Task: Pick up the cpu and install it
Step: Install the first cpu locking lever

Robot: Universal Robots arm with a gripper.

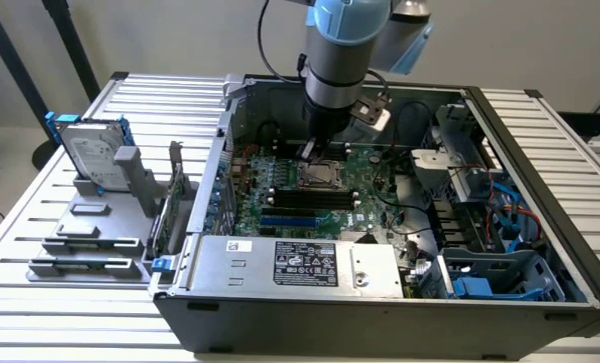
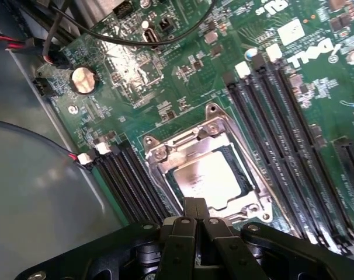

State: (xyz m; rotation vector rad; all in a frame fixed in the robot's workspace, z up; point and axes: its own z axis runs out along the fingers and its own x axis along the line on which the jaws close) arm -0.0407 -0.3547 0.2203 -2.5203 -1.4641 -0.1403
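Here, cpu [image 2: 211, 178] in socket [image 2: 159, 153] (claw [image 2: 195, 205] closed), RAM slots [image 2: 294, 140] flanking

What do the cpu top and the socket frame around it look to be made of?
The cpu: top looks like dull silver-grey metal, matte, with a soft glare and faint print. The socket frame around it: seemingly bright bare metal, shinier, with sharp highlights on its stamped edges and screw heads. Both are judged by sheen alone.

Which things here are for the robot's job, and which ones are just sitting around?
For the job:
- cpu, lying in the socket
- gripper, shut, just above the cpu
- motherboard

Just sitting around:
- hard drive
- grey holder blocks
- power supply
- coin battery
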